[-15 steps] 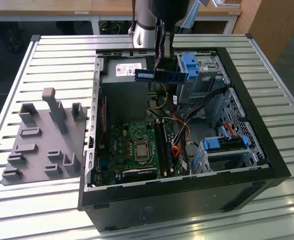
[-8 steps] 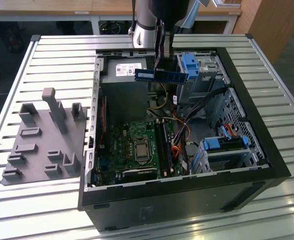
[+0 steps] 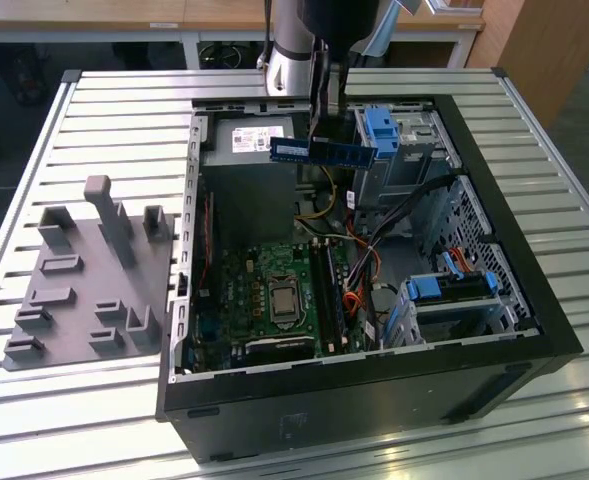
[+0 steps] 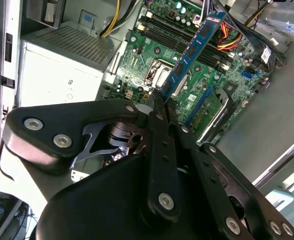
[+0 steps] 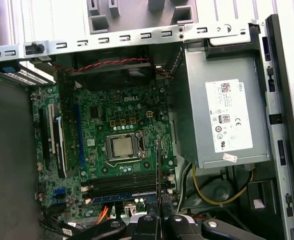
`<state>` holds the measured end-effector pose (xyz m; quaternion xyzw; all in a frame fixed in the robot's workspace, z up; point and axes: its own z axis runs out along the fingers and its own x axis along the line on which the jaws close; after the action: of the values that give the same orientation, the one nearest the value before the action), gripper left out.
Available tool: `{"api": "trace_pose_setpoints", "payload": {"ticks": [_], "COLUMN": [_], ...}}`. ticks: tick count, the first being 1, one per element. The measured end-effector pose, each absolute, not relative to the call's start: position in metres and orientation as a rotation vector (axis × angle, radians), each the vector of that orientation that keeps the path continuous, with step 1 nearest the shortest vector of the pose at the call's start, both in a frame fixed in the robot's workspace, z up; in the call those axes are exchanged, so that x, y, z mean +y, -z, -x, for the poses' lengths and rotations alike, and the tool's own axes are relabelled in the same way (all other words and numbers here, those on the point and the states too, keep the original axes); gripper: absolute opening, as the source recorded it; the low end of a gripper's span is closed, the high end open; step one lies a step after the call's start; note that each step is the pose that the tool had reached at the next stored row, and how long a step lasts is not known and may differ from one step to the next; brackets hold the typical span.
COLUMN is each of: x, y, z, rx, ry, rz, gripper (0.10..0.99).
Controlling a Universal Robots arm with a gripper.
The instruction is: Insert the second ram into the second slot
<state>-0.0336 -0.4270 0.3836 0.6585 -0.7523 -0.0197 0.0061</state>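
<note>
One thin blue stick, the second ram, hangs in the air above the open computer case. It is held level, with one flat side facing the camera in the exterior view. The gripper comes down from above and is closed on the stick, pinching it near the middle of its upper long edge. In the second wrist view the two black fingers meet on the second ram, and the stick reaches away from them over the green motherboard. In the first wrist view the second ram shows only as a thin dark edge in front of the gripper.

The stick touches nothing except the fingers. It is well apart from the board, and it is not in any slot. The long dark memory slots lie just beside the processor socket.

The grey power supply sits in the case on the exterior view's left of the stick. A light-blue drive bracket is on its right, near the stick's end. Bundles of black, red and orange cables cross the case between the board and the drive bays.

The case lies on its side on a slatted metal table. A grey plastic fixture plate rests on the table beside the case, on the exterior view's left.
</note>
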Motion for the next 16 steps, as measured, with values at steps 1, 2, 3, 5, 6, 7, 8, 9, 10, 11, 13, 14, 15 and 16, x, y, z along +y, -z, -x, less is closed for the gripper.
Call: {"api": "trace_pose_setpoints", "payload": {"ticks": [1,2,3,5,6,7,8,9,10,11,13,14,15,16], "x": [-0.427,-0.427,-0.427,-0.427,-0.427,-0.427,-0.427,-0.427,-0.427,-0.427,-0.427,-0.427,-0.427,-0.427], "y": [-0.3836,-0.3836,-0.3836,-0.3836,-0.3836,-0.3836,-0.3837,-0.3836,-0.3836,-0.3836,-0.3836,-0.3836,-0.3836,-0.3836], "z": [0.0335,0.0335,0.0335,0.0335,0.0335,0.0335,0.0335,0.0335,0.0335,0.0335,0.0335,0.0335,0.0335,0.0335], "rx": [-2.356,-2.358,-2.36,-2.364,-2.366,-2.367,-2.369,-2.371,-2.373,-2.375,-2.38,-2.383,-2.387,-2.392], "ry": [0.062,0.062,0.062,0.062,0.062,0.062,0.062,0.062,0.062,0.062,0.062,0.062,0.062,0.062], "rz": [-2.059,-2.057,-2.054,-2.05,-2.048,-2.046,-2.044,-2.042,-2.039,-2.037,-2.032,-2.029,-2.024,-2.018], "gripper": [0.137,0.137,0.137,0.137,0.137,0.137,0.137,0.137,0.137,0.137,0.137,0.137,0.137,0.137]}}
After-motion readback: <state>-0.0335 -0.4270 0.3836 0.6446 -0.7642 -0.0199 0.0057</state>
